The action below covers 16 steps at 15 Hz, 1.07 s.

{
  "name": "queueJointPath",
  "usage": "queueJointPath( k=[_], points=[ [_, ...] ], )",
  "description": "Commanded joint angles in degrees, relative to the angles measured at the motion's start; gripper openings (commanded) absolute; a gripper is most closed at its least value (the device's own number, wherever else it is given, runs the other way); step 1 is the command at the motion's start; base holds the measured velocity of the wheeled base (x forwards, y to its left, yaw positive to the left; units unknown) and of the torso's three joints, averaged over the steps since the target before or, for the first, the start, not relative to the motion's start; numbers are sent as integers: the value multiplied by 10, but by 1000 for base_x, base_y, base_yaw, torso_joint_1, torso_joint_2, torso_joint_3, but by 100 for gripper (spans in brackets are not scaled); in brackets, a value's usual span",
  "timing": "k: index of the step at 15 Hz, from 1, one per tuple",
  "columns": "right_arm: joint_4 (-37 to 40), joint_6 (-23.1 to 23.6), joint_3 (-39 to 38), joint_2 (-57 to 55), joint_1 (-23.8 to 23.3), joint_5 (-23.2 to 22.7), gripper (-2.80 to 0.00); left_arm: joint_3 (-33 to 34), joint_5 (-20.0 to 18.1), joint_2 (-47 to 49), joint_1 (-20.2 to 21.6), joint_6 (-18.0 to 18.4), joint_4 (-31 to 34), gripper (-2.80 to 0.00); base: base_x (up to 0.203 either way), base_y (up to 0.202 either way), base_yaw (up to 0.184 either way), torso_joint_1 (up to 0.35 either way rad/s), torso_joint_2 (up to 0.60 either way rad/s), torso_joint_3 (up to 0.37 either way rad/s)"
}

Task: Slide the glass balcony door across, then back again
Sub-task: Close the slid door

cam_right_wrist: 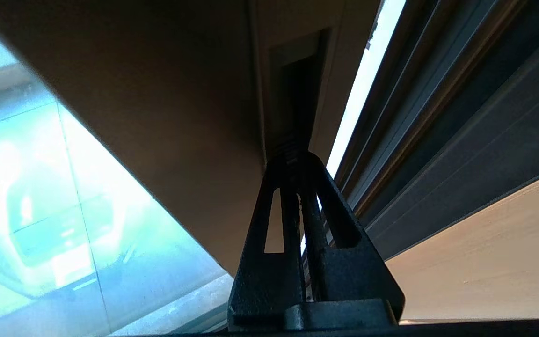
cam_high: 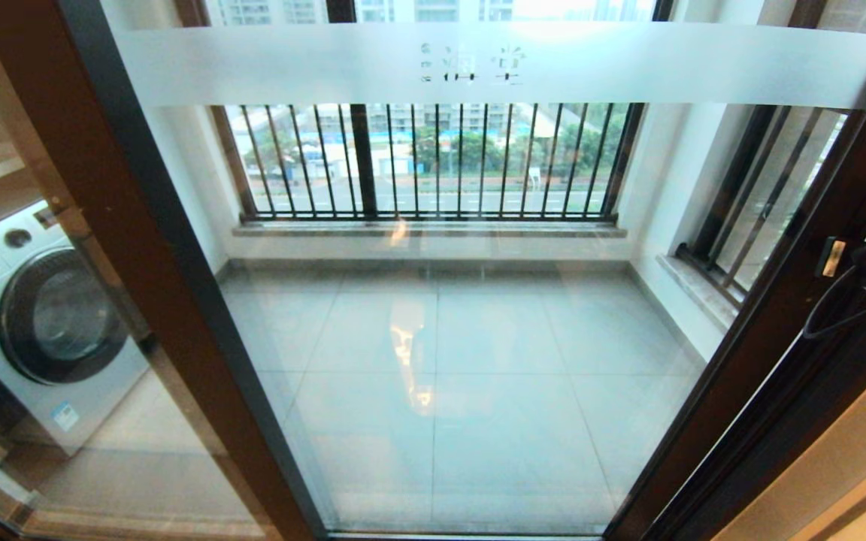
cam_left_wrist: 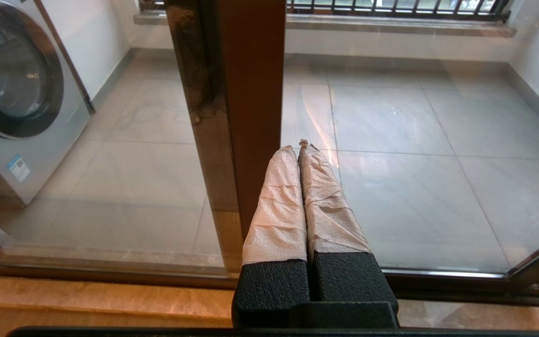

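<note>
**Right gripper at the handle slot, door's free edge on the right**

Beyond the glass lies a tiled balcony with black-barred windows [cam_high: 433,161] on its far side and a washing machine [cam_high: 42,323] to the left. Across most of the head view stands the glass balcony door [cam_high: 433,338], its frosted band [cam_high: 493,64] running high across the pane and its dark stiles upright, one at left, one at right. A thin bright gap shows beside the right stile in the right wrist view, so the door looks nearly closed rather than fully home.

At that right stile sits the right gripper [cam_right_wrist: 300,161]: its fingers are pressed together, holding nothing, with the tips at the lower end of the handle slot [cam_right_wrist: 300,89]. I cannot tell whether they are inside it. The slot runs lengthwise up the stile, directly ahead of the tips.

The left gripper [cam_left_wrist: 299,145], its taped fingers together and empty, hangs low near the door's left stile [cam_left_wrist: 251,93], apart from it.

Judging from this, the right arm is the one placed to drive the door leftward, hooking the slot.
</note>
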State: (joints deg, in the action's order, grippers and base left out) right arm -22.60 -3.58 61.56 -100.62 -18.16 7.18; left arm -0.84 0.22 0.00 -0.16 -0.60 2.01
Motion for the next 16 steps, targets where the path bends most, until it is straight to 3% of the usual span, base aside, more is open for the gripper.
queueJointPath(
  k=[1, 5, 16],
  points=[
    [-2, 0, 3, -9, 0, 0, -280, 0, 0, 1, 0, 0, 0, -280, 0, 0, 0, 0, 0, 0],
    [-43, 2, 6, -32, 1, 2, -280, 0, 0, 1, 1, 0, 0, -280, 0, 0, 0, 0, 0, 0],
    [-50, 3, 10, -43, -5, 3, -280, 0, 0, 1, 0, 0, 0, -280, 0, 0, 0, 0, 0, 0]
  ],
)
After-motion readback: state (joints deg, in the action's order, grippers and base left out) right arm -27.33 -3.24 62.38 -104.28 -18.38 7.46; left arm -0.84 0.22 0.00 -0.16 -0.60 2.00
